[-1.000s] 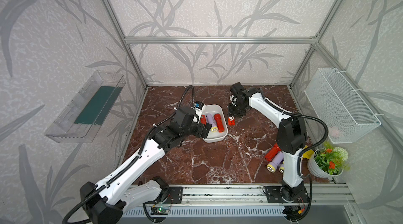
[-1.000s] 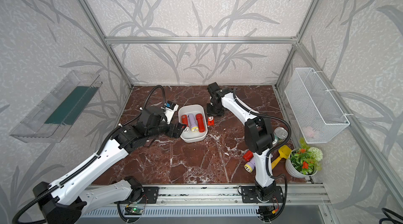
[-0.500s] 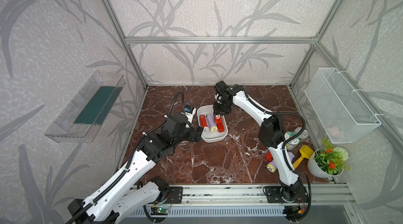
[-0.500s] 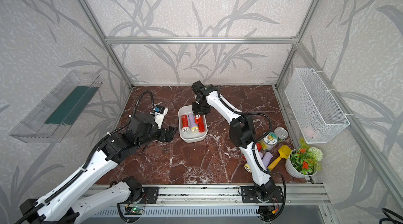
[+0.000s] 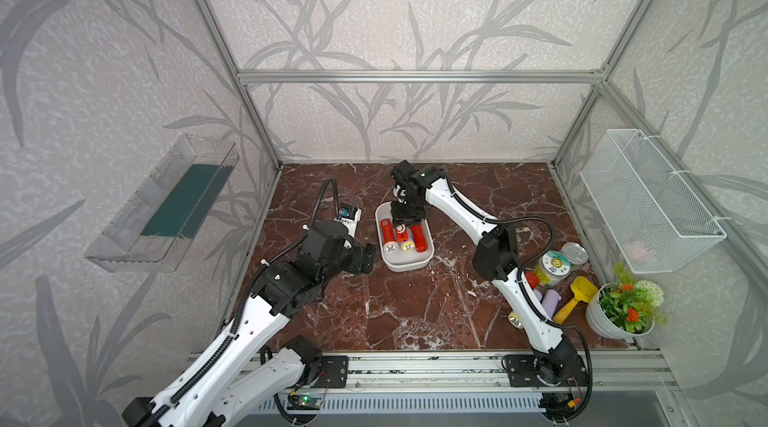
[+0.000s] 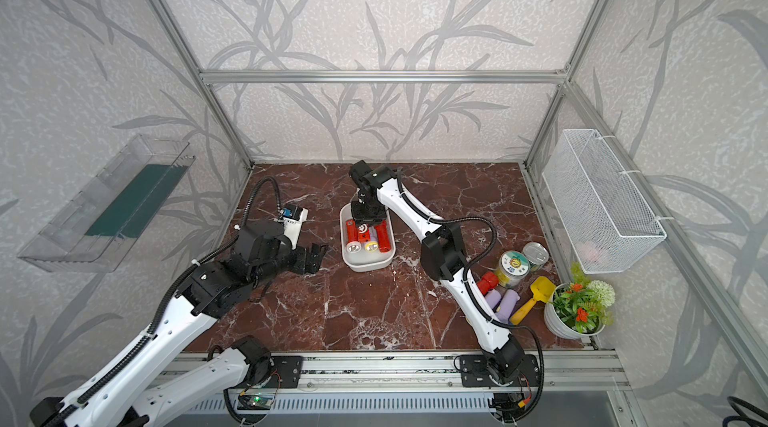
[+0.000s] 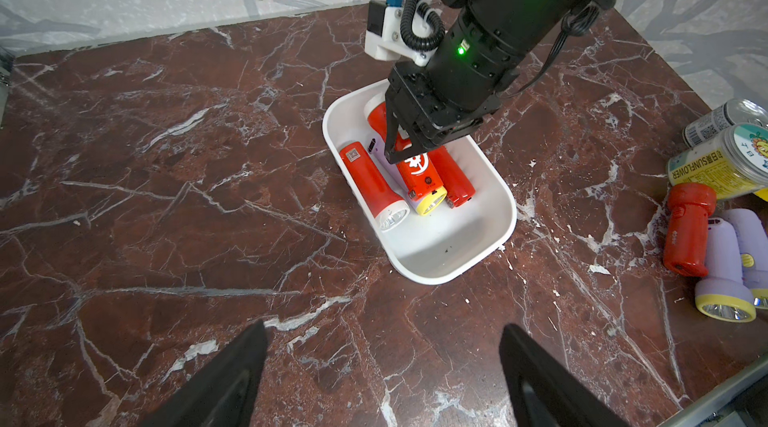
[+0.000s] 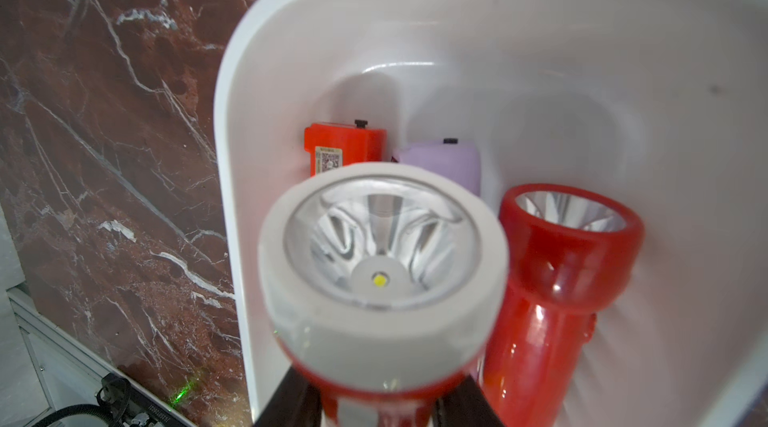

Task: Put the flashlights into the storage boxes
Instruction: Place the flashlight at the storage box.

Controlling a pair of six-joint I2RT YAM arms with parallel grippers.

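Flashlight (image 7: pixel 419 171) in pinch of right end effector (image 7: pixel 402 151), now over the tray (image 7: pixel 457 275); left end effector (image 7: pixel 384 325) spread.

On the worktop (image 5: pixel 415 321), near the middle, a bit toward the back: the tray (image 5: pixel 409 268). In it, side by side along its length: the flashlights in the tray (image 5: pixel 387 234). Over its back end: the right pincer (image 8: pixel 376 404); grips the held flashlight (image 7: pixel 419 173), above the others, head toward the back. Left of the tray, near it: the left pincer (image 5: pixel 370 259). At the right front, well apart from the tray: the loose flashlights (image 6: pixel 508 304). Just behind them: the jar (image 6: pixel 513 265); behind and right of that: the can (image 6: pixel 535 254). Right of the loose flashlights: the shovel (image 6: pixel 534 294), then the plant pot (image 6: pixel 557 323). Left wall: the bin (image 5: pixel 166 213). Right wall: the wire basket (image 5: pixel 648 204).
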